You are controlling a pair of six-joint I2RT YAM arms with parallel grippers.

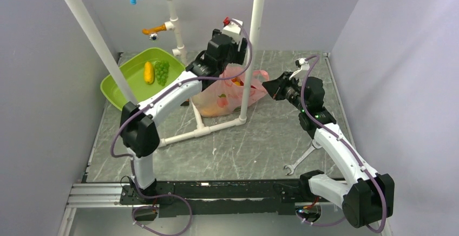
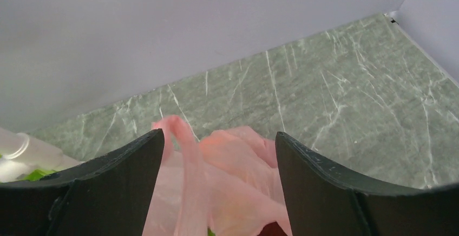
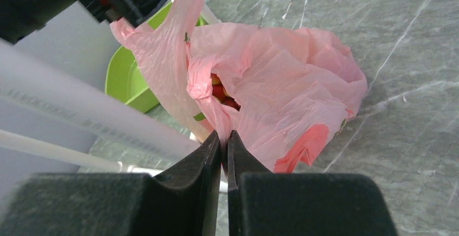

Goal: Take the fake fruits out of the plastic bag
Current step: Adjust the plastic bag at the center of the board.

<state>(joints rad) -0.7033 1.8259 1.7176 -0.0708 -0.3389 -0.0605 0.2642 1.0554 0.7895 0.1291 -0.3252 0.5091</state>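
The pink plastic bag (image 1: pixel 227 96) lies on the table behind a white pipe, its mouth gaping toward my right gripper. Red fake fruits (image 3: pixel 221 93) show inside the mouth, and an orange-yellow one (image 1: pixel 236 83) shows through the film. My left gripper (image 2: pixel 219 136) hovers over the bag's top, open, with a bag handle (image 2: pixel 184 138) standing loose between its fingers. In the top view it (image 1: pixel 233 63) is above the bag. My right gripper (image 3: pixel 223 134) is shut on the near edge of the bag (image 3: pixel 281 84); from above it (image 1: pixel 272 91) sits at the bag's right side.
A green tray (image 1: pixel 122 87) at the back left holds a slim yellow piece (image 1: pixel 149 72) and a grape bunch (image 1: pixel 161 72). A white pipe frame (image 1: pixel 246 84) stands in front of the bag. A wrench (image 1: pixel 301 160) lies near the right arm. Walls close in on three sides.
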